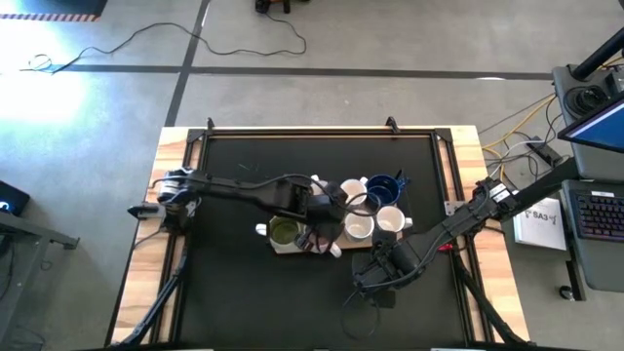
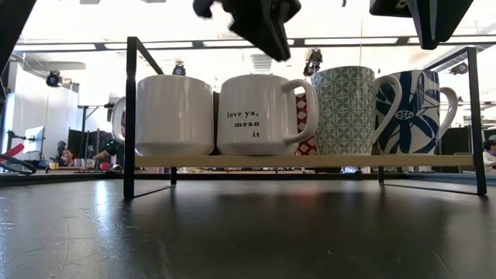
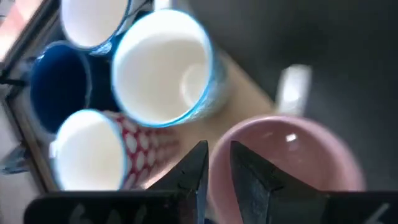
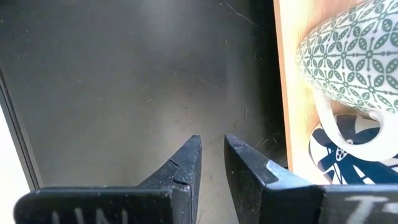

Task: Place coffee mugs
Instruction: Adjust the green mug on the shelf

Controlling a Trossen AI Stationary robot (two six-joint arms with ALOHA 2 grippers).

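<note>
Left gripper [image 3: 216, 163], fingers nearly closed and empty, hovers over the pink mug [image 3: 292, 162] among mugs clustered on the wooden board [image 1: 363, 244] mid-counter; right gripper [image 4: 211, 158], likewise narrow, hangs beside the board.

In the high view the left gripper [image 1: 327, 234] covers the mug beneath it on the wooden board [image 1: 285, 249], so that mug's colour is unreadable there. In the low view both arms are cut off by the top edge. The pink mug [image 3: 292, 158] is blurred and cropped at the left wrist view's bottom edge.
</note>
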